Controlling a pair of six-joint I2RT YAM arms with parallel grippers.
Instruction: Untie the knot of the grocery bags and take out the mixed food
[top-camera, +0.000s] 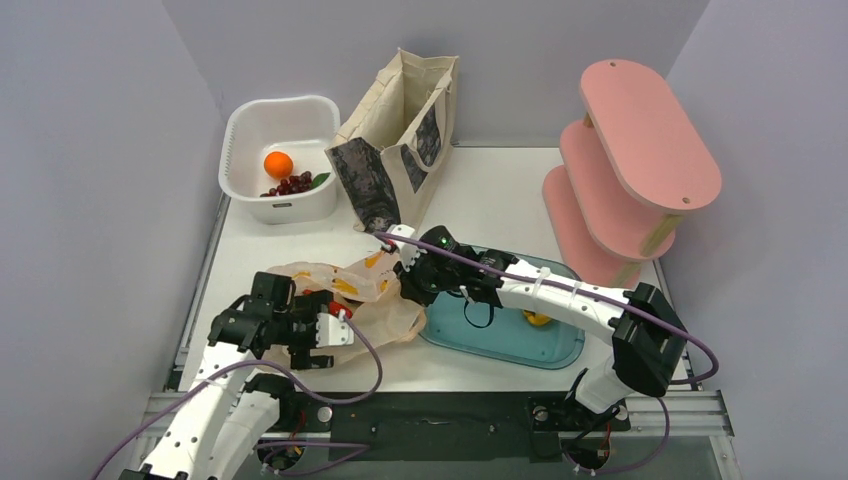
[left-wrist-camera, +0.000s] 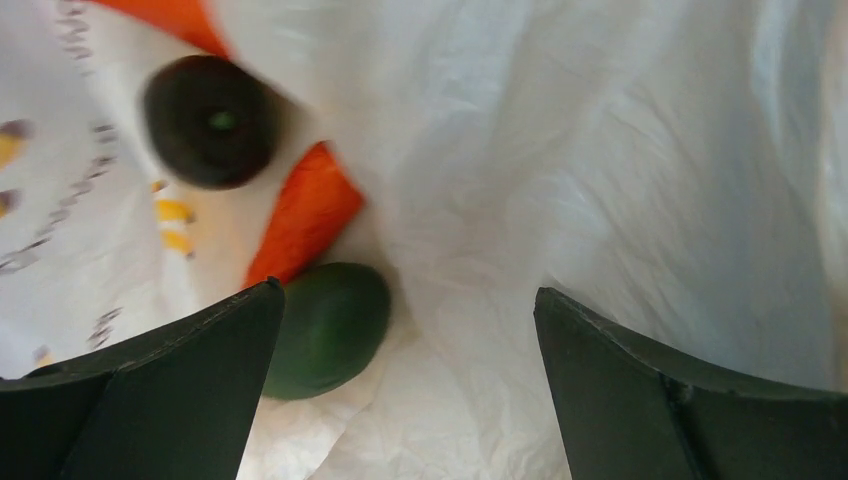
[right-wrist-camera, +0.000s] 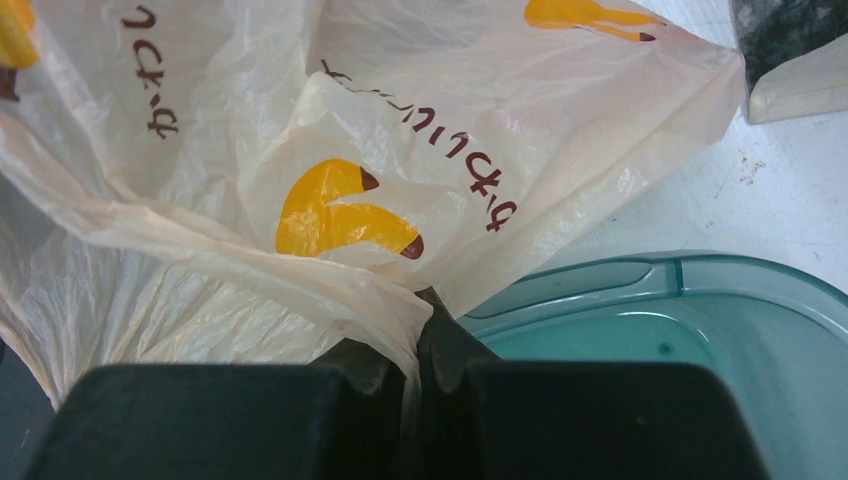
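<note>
The peach-orange plastic bag (top-camera: 375, 295) lies crumpled in the middle of the table, next to the cream canvas tote (top-camera: 400, 130) standing behind it. My right gripper (top-camera: 402, 262) is shut on a fold of the plastic bag (right-wrist-camera: 330, 220) at its right side. My left gripper (left-wrist-camera: 408, 290) stands wide open inside the bag, holding nothing. Ahead of its left finger (left-wrist-camera: 170, 390) lie an orange carrot (left-wrist-camera: 305, 215), a smooth green rounded piece (left-wrist-camera: 330, 325) and a dark round thing with a green spot (left-wrist-camera: 210, 120). The knot is out of view.
A teal tray (top-camera: 470, 345) sits right of the bag with a yellow bell pepper (top-camera: 538, 320) in it. A white basin (top-camera: 245, 125) at the back left holds a round orange fruit (top-camera: 278, 163) and grapes. A pink tiered shelf (top-camera: 640, 150) stands back right.
</note>
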